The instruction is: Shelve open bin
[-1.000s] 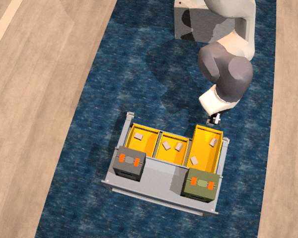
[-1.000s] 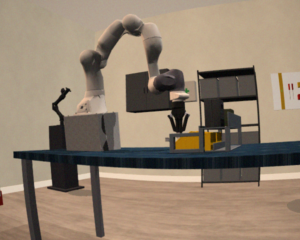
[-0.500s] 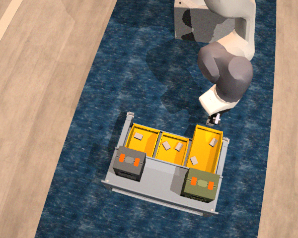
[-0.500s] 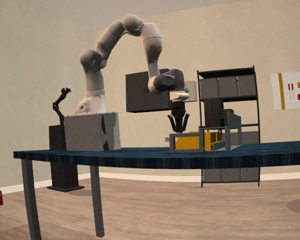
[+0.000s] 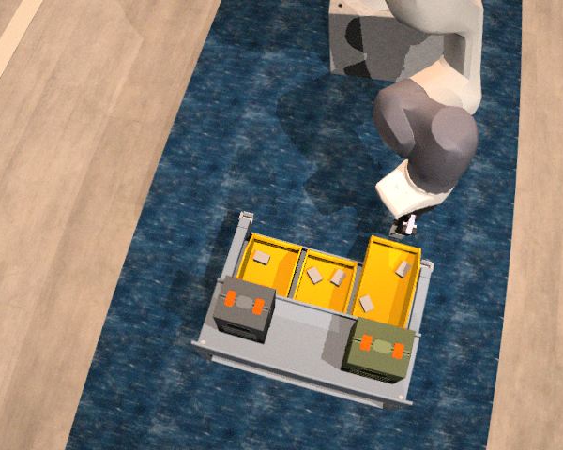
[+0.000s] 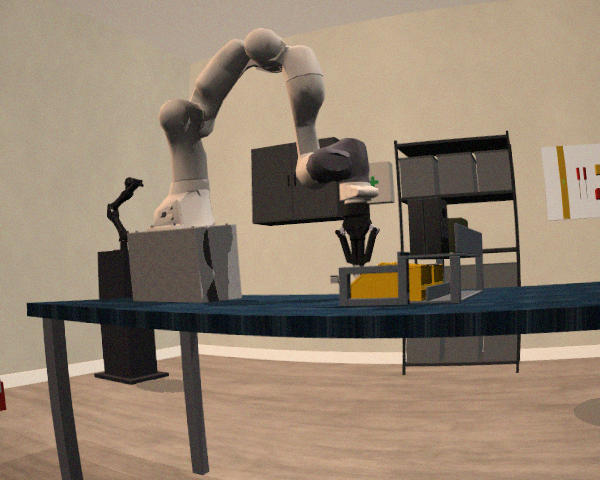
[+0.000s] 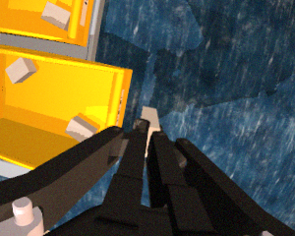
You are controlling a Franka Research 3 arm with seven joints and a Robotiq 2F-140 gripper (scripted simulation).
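Note:
The bin [image 5: 388, 276] [image 7: 64, 93] stands in the right-hand place of the row on the grey shelf [image 5: 311, 334] [image 6: 402, 281], two parts inside, rear end under the board. Its open front sticks out farther than the fronts of the left bin [image 5: 272, 271] and middle bin [image 5: 325, 291]. Whether it rests on the lip or stands level cannot be told; the other bins largely hide it in the exterior view. My gripper [image 5: 398, 233] [image 6: 359, 264] [image 7: 147, 118] is shut on a small light-coloured piece, fingers down, just outside the bin's front near its right corner.
A dark case [image 5: 245, 309] and a green case [image 5: 378, 351] stand on the shelf's upper board. The shelf's side rails [image 5: 235, 249] flank the row; the right rail [image 5: 419, 295] is close beside the bin. The robot's pedestal [image 5: 384, 52] [image 6: 166, 263] is behind the gripper.

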